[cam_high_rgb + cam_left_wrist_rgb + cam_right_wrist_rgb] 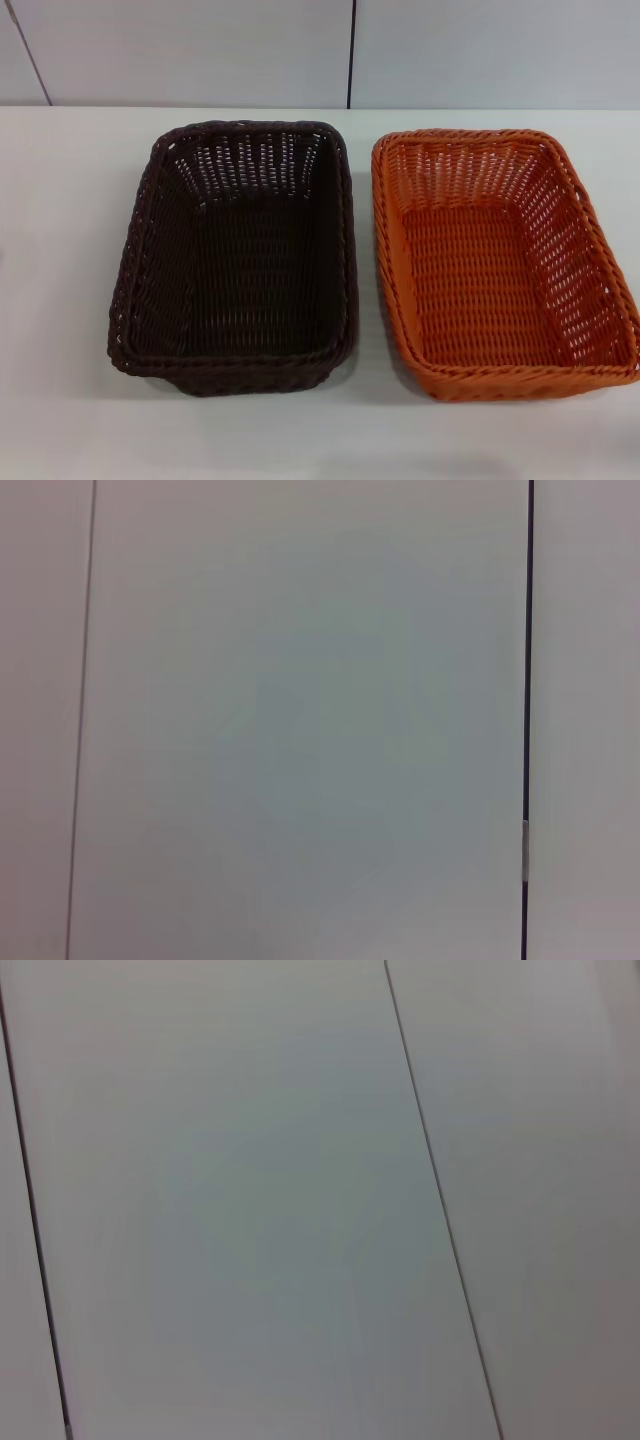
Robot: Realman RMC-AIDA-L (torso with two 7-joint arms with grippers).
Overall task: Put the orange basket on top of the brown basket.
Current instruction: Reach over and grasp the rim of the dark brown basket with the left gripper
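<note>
Head view: brown basket (235,255) and orange basket (500,260) side by side, apart, on white table (60,300). Wrist views: wall panels (300,720) only; finger state cannot be told.

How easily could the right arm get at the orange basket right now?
Probably yes. The orange basket sits open on the robot's right side of the white table, beside the brown basket, with nothing on top of it. Neither gripper is in view, so the arm's starting position cannot be judged.
</note>
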